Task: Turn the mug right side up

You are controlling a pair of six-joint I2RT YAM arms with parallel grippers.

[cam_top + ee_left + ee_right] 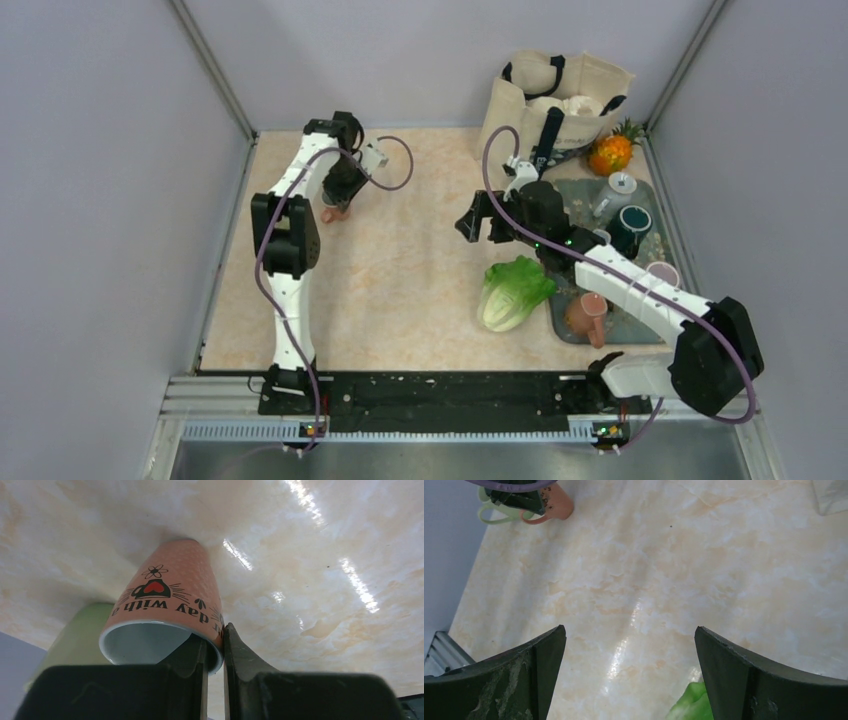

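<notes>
The salmon-pink mug (170,592) has black lettering and a red heart. Its white inside faces up at the left wrist camera and its base is down at the marble table, a little tilted. My left gripper (215,640) is shut on the mug's rim, one finger inside and one outside. From the top view the mug (334,212) shows just below the left gripper (345,190) at the far left of the table. My right gripper (630,635) is open and empty above the table's middle, also seen from the top view (478,222).
A pale green mug (75,640) stands right beside the pink one. A lettuce (512,290) lies near the right arm. A dark tray (570,330) at the right holds several mugs. A tote bag (560,100) and a pineapple (612,150) sit at the back right.
</notes>
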